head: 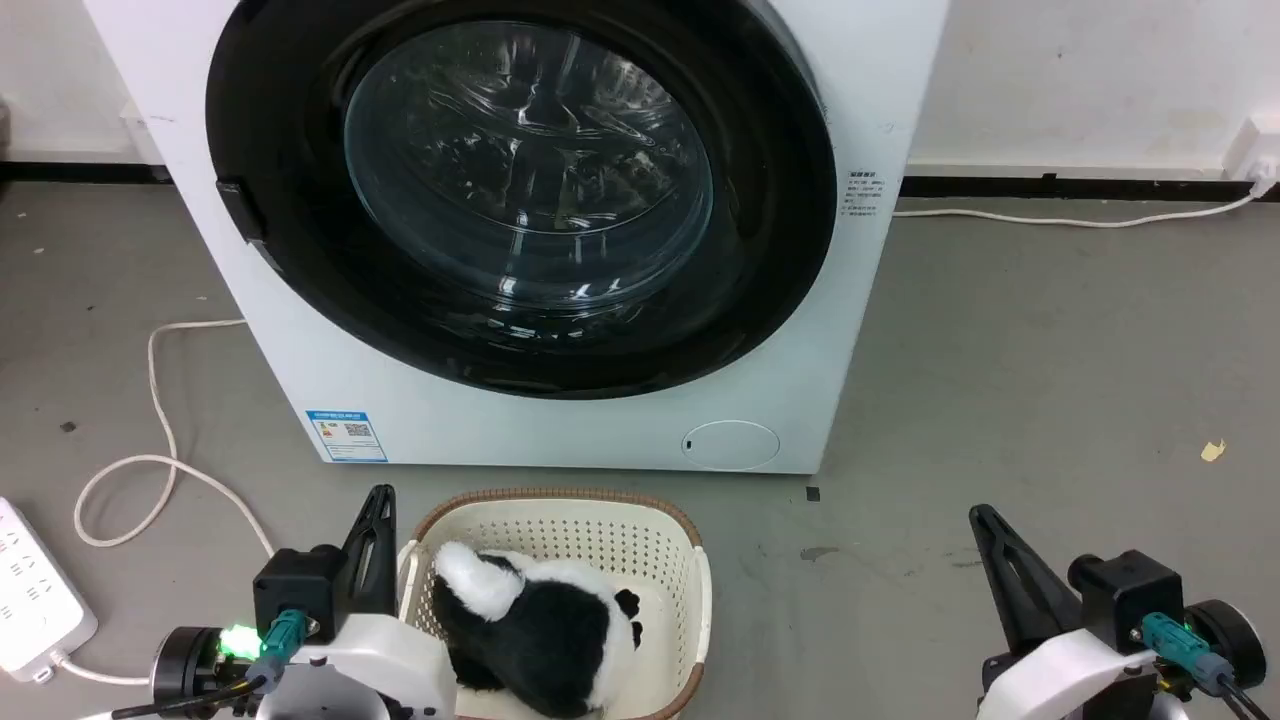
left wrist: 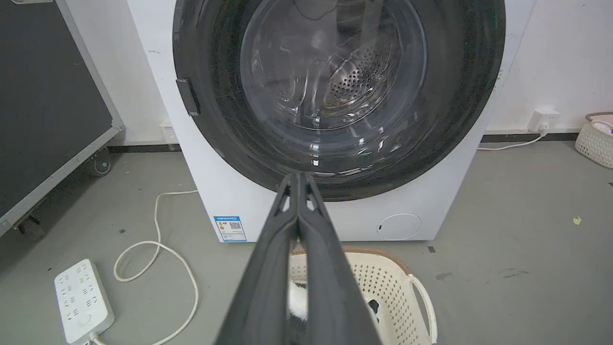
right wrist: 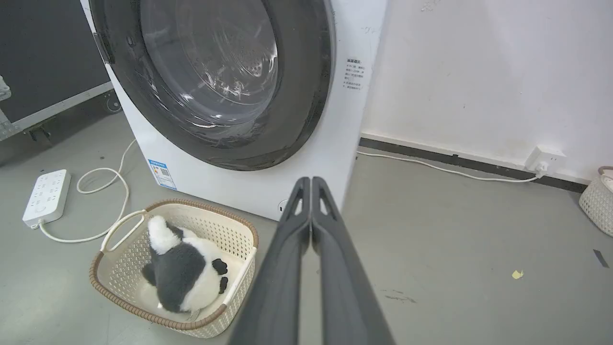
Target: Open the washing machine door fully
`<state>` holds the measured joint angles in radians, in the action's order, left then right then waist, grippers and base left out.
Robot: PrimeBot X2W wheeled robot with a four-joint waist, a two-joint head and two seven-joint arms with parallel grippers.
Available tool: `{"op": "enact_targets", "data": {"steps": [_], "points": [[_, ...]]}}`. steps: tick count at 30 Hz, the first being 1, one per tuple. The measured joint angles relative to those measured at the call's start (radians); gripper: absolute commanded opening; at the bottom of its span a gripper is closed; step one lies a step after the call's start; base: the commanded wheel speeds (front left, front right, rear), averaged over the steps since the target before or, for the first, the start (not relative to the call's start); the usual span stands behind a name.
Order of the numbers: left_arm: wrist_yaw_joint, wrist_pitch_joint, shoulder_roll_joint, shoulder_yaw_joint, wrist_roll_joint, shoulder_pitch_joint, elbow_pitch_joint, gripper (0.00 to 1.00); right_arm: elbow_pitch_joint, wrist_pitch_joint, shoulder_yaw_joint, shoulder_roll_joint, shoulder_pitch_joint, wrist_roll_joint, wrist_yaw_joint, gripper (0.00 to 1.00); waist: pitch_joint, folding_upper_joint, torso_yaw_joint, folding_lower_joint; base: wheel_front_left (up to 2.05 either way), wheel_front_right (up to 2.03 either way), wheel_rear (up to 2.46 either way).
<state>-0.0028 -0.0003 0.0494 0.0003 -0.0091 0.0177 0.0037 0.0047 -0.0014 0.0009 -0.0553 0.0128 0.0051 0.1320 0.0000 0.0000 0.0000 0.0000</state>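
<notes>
The large round washing machine door (head: 520,190), a glossy black ring around bulging clear glass, looks shut flat against the white machine front (head: 560,430), right behind the cream plastic basket (head: 695,570) holding a black-and-white plush toy (head: 540,625). Left gripper (left wrist: 297,178) hangs low facing the door's bottom edge, fingers pressed together, empty. Right gripper (right wrist: 311,181), aimed at the machine's right corner, is pinched closed too, clear of the door.
</notes>
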Motion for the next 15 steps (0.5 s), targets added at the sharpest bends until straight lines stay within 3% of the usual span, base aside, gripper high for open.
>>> {"op": "enact_targets", "data": {"steps": [15], "points": [[0.000,0.000,0.000,0.000,0.000,0.000,0.000,0.00,0.000,0.000,0.000,0.000,0.000,0.000,0.000,0.00,0.000,0.0000,0.000,0.0000,0.00,0.00,0.00]]}}
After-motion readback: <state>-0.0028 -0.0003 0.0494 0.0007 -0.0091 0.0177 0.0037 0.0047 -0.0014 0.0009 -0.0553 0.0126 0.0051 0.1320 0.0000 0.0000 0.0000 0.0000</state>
